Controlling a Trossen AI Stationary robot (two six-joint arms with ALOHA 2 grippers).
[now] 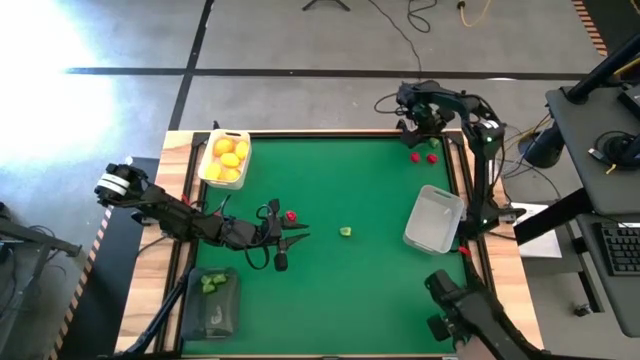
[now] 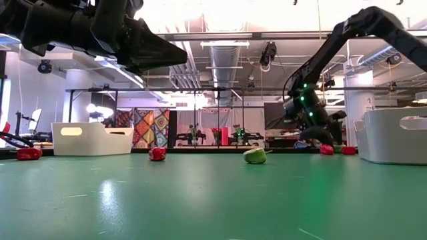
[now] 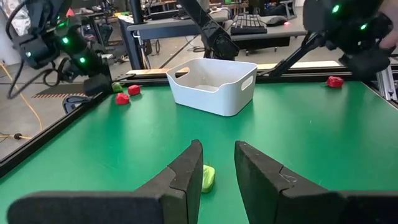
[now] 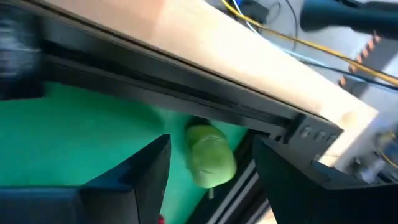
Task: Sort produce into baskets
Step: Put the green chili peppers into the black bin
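the right claw [image 4: 211,180] stands at the upper right of the high view, over the far corner of the green bench [image 1: 360,290], its jaws parted to a middling width with a small green piece [image 4: 210,155] between them against the bench's black edge rail; whether the fingers already touch it cannot be told. that piece looks like light, hard, smooth plastic with a rounded body, so it should weigh almost nothing but could squirt or roll out of a loose pinch; taking it across its widest part, low and square, seems safest, and the rail leaves little room on that side. two red pieces [image 1: 423,156] lie just beside that corner. the left claw [image 3: 214,168] sits left of centre in the high view, jaws narrow with nothing in them, aimed at another green piece [image 1: 345,231] near the middle, with a red piece [image 1: 291,215] close by it. the white basket [image 1: 433,220] at right shows nothing inside, the one at upper left [image 1: 206,170] holds yellow fruits [image 1: 228,160], and the dark basket [image 1: 215,318] at lower left holds green bits [image 1: 210,284]
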